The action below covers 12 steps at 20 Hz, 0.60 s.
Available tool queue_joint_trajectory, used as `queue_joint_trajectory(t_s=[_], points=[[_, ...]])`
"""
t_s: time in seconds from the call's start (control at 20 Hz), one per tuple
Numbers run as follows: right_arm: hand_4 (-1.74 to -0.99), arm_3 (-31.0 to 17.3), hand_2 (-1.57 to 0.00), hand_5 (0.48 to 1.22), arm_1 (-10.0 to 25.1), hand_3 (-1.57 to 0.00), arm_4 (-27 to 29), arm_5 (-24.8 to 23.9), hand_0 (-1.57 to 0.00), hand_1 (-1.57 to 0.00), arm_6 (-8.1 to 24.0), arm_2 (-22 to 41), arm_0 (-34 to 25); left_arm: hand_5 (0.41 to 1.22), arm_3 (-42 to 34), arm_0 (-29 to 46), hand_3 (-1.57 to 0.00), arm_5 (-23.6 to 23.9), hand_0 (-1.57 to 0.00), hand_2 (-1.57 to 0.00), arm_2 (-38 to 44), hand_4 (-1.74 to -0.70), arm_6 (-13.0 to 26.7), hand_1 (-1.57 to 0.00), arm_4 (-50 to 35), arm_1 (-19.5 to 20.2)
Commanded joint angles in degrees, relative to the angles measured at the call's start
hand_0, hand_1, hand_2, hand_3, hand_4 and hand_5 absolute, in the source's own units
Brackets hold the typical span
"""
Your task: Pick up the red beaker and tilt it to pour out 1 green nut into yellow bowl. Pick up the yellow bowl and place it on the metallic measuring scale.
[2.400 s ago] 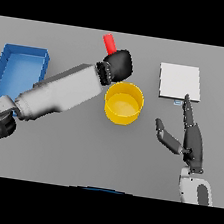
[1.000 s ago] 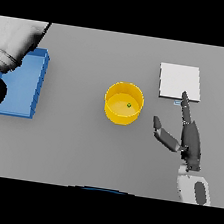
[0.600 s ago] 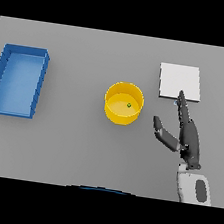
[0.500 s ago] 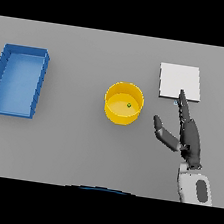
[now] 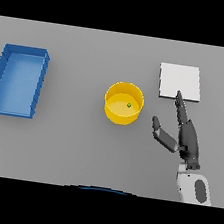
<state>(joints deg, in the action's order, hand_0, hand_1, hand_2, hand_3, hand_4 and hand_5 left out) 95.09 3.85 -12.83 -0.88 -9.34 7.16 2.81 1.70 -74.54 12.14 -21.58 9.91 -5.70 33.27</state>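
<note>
one nut [image 5: 128,105] sits in the bowl [image 5: 123,103]; right hand [image 5: 184,136] waits beside it, fingers spread, to carry it to the scale [image 5: 179,81].

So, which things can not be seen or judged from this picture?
- Left robot hand: outside the head view, so its state is unknown.
- Red beaker: not in the head view.
- Right robot hand: its fingertip overlaps the scale edge; contact cannot be judged.
- Green nut in the yellow bowl: too small to show shape.

Plain grey table [image 5: 68,153] filling the whole head view, matte and evenly lit. No walls, floor or windows in sight. Soft, faint shadows only.
</note>
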Motion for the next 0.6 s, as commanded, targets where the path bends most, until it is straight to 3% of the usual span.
queue_joint_trajectory(t_s=[0.0,0.15,0.4,0.55], points=[[-1.199,-0.44,0.00,0.707,0.36,0.00,0.07,-0.16,0.00,0.00,0.52,-0.49,-0.80,1.221,-0.02,1.16,-1.37,0.93,-1.57,-1.57,0.39,-1.74,-0.50,-1.57,-0.87,-0.03],[-1.205,-1.01,0.00,0.704,0.87,0.00,0.47,0.41,0.00,0.00,-0.82,-0.71,-0.28,1.221,-0.45,5.03,-1.38,2.95,-1.57,-1.57,2.17,-1.74,-1.77,-1.57,-4.33,-1.54],[-1.186,-1.57,0.00,0.687,0.27,0.00,0.32,-0.30,0.00,0.00,-0.30,-0.83,-0.97,1.221,-2.49,10.76,-1.38,4.68,-1.57,-1.57,2.09,-1.74,-2.83,-1.57,-7.61,-3.28],[-1.169,-1.02,0.00,0.680,0.15,0.00,0.56,0.03,0.00,0.00,-0.08,-0.62,-0.93,1.008,-6.21,14.16,-1.37,3.51,-1.57,-1.57,0.80,-1.74,-0.58,-1.57,-9.51,-3.68]])
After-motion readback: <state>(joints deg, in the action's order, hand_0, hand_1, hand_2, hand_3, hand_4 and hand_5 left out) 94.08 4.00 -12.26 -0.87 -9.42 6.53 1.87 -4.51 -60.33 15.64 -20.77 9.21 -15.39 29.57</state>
